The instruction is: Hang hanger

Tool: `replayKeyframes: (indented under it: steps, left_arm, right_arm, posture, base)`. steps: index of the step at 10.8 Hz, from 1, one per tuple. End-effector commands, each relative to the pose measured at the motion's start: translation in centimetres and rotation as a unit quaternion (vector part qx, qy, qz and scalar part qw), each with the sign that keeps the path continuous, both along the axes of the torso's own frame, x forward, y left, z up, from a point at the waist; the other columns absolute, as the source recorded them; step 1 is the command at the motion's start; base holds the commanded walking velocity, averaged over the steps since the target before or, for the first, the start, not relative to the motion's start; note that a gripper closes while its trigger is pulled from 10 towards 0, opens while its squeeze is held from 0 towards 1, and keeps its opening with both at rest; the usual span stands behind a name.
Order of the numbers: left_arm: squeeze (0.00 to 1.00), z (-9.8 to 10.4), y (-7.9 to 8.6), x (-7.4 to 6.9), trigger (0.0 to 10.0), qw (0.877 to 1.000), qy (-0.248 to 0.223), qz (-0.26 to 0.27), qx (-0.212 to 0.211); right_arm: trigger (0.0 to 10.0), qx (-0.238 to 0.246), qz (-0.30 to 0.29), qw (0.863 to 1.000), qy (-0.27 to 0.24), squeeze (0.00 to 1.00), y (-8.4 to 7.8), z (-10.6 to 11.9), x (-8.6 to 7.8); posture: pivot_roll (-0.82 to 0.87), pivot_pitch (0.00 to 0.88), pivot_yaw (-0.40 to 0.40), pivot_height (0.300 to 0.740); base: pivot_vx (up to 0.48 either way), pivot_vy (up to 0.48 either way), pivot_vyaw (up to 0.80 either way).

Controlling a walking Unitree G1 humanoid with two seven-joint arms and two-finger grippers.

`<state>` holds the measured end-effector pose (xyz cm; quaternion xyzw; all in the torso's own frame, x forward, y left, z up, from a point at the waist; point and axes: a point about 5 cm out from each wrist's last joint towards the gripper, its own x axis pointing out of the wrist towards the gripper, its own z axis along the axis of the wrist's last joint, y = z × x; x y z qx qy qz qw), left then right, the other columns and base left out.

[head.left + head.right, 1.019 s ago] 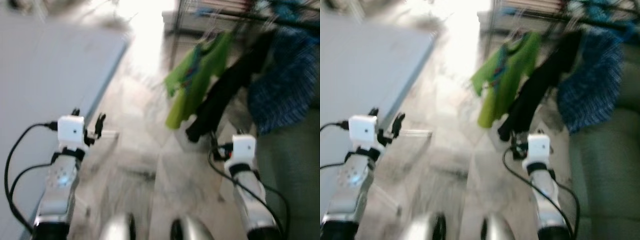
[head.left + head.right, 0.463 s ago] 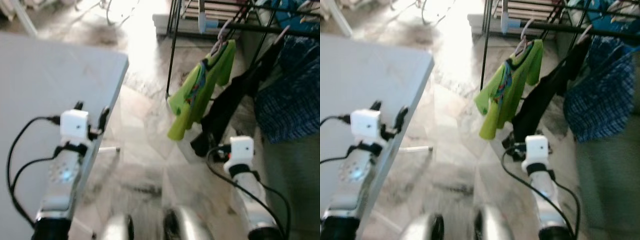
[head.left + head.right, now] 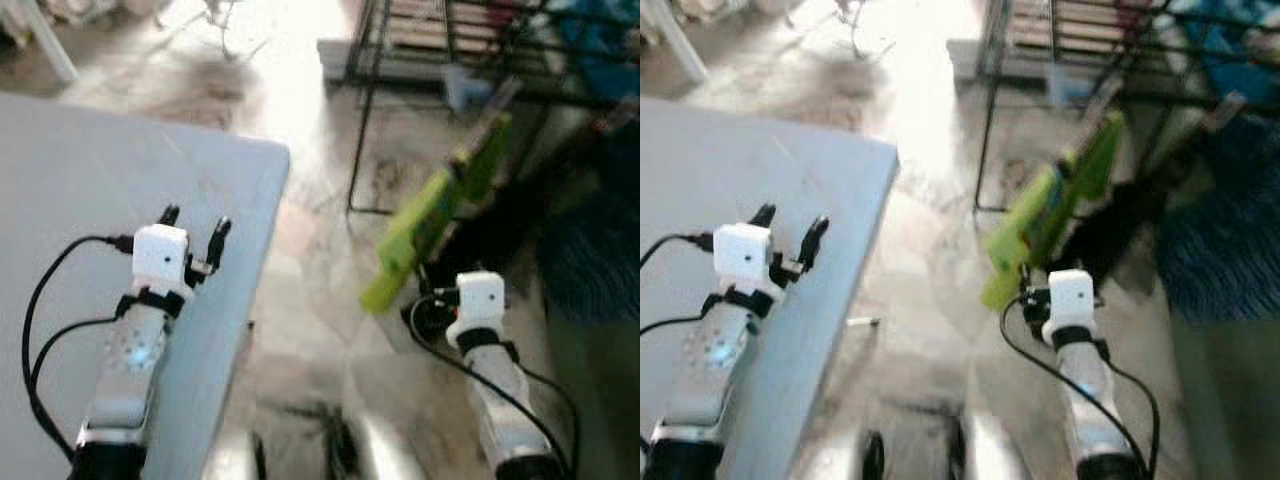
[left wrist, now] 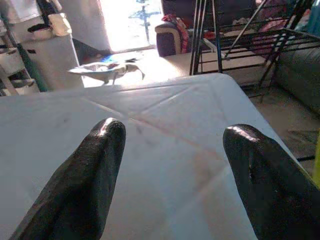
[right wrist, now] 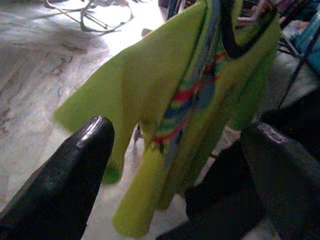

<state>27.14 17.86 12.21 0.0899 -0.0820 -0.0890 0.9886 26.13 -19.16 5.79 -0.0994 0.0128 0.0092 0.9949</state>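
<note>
A: Left gripper [image 4: 170, 165] status?
B: Fingers [image 4: 85, 185] spread wide, holding nothing. It hovers over the pale tabletop [image 3: 80, 180] near its right edge.
A: Right gripper [image 5: 175, 185]?
B: Fingers [image 5: 65, 180] also wide apart, empty. Lime green shirt [image 5: 170, 95] hangs just ahead, between and beyond the tips, not touching.
A: The hanger?
B: Too blurred to make out. The shirt hangs off the black clothes rack [image 3: 420, 60], dark garments [image 3: 1210, 220] beside it, over the marble floor [image 3: 320, 260].
</note>
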Motion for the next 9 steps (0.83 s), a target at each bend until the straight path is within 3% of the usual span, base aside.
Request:
replayKeyframes:
  steps: [1, 2, 5, 9]
  left_arm:
    - [0.0, 0.0, -0.8, -0.2, 10.0, 1.0, -0.002, -0.018, 0.003]
    - [0.0, 0.0, -0.9, -0.3, 10.0, 1.0, -0.001, -0.019, 0.002]
    - [0.0, -0.1, -1.1, -0.5, 10.0, 1.0, 0.002, -0.02, -0.001]
    - [0.0, -0.2, -1.2, -0.4, 10.0, 1.0, 0.004, -0.022, 0.003]
  right_arm:
    - [10.0, -0.013, -0.008, 1.0, -0.003, 0.0, -0.7, 0.1, -0.2]
    - [10.0, -0.014, -0.011, 1.0, -0.004, 0.0, -0.6, 0.2, -0.2]
    - [10.0, -0.02, -0.018, 1.0, -0.011, 0.0, -0.7, 0.5, 0.1]
    - [10.0, -0.05, 0.01, 0.994, -0.102, 0.0, 1.2, 4.8, 1.5]
  posture:
    - [0.01, 0.204, -0.054, 0.74]
    - [0.01, 0.206, -0.056, 0.74]
    - [0.01, 0.208, -0.058, 0.74]
    - [0.01, 0.211, -0.058, 0.74]
  base:
    - [0.48, 0.0, 0.0]
    - [0.48, 0.0, 0.0]
    - [0.0, 0.0, 0.0]
    - [0.0, 0.0, 0.0]
